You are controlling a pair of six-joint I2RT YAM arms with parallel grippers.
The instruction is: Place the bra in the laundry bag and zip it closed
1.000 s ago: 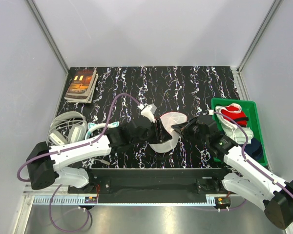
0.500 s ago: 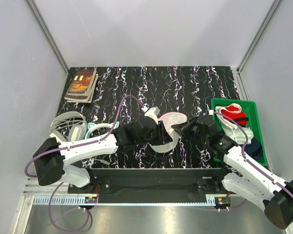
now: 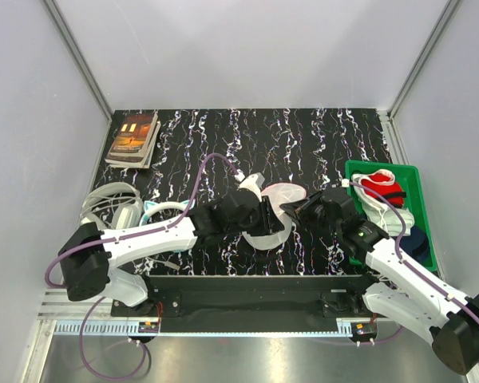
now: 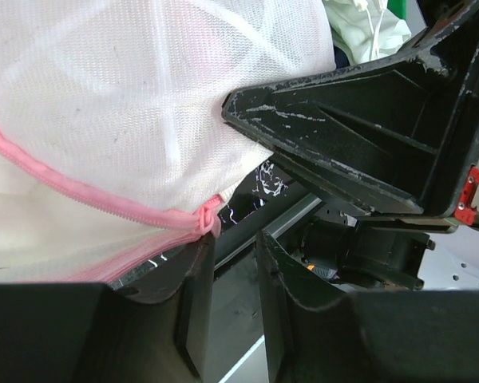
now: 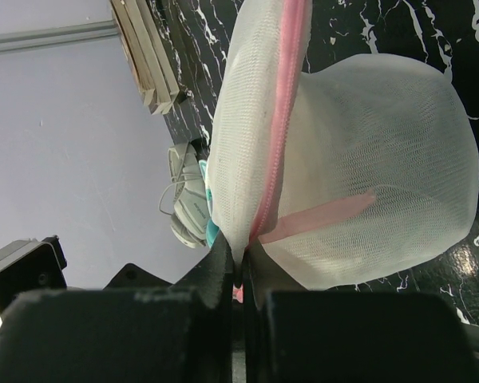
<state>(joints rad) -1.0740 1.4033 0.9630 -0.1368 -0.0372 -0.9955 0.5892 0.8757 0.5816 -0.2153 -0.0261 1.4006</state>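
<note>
Well above the table (image 3: pixel 303 136), the right gripper (image 5: pixel 238 275) is pinching the laundry bag (image 3: pixel 281 195) by its rim, fingers pressed together. The left gripper (image 4: pixel 233 239), jaws slightly apart and empty, is nosing at the pink zip (image 4: pixel 104 195). The bra is showing nowhere. Zipping seemingly comes next, calling for a hold on the tab.

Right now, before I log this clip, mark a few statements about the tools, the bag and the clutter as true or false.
1. The right tool is shut on the laundry bag's pink-trimmed edge. True.
2. The left tool has its jaws pressed together. False: a gap shows between them, beside the bag's pink zip.
3. The books lie in the green tray. False: they lie at the table's far left corner.
4. The headphones lie left of the bag. True.
</note>
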